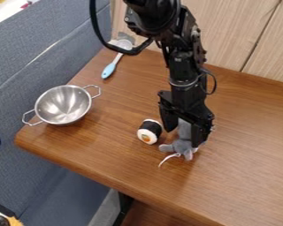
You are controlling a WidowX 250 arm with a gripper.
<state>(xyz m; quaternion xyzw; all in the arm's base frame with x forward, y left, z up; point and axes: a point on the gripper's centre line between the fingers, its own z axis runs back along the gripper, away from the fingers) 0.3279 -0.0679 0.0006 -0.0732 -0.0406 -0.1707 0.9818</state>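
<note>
Black two-finger gripper (183, 137) clamped on a gray plush mouse (182, 146), low over the wooden table (244, 176). From the left come a two-handled metal bowl (63, 104), a blue-handled utensil (109, 70) and, just beside the mouse, a toy sushi roll (148, 132).

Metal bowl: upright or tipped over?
Upright. The bowl has its open top facing up, its inside visible down to the bottom.

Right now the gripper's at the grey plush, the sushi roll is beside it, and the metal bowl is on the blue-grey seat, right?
The last part is wrong: the camera view shows the metal bowl on the wooden table. The gripper is at the grey plush, the sushi roll beside it.
</note>
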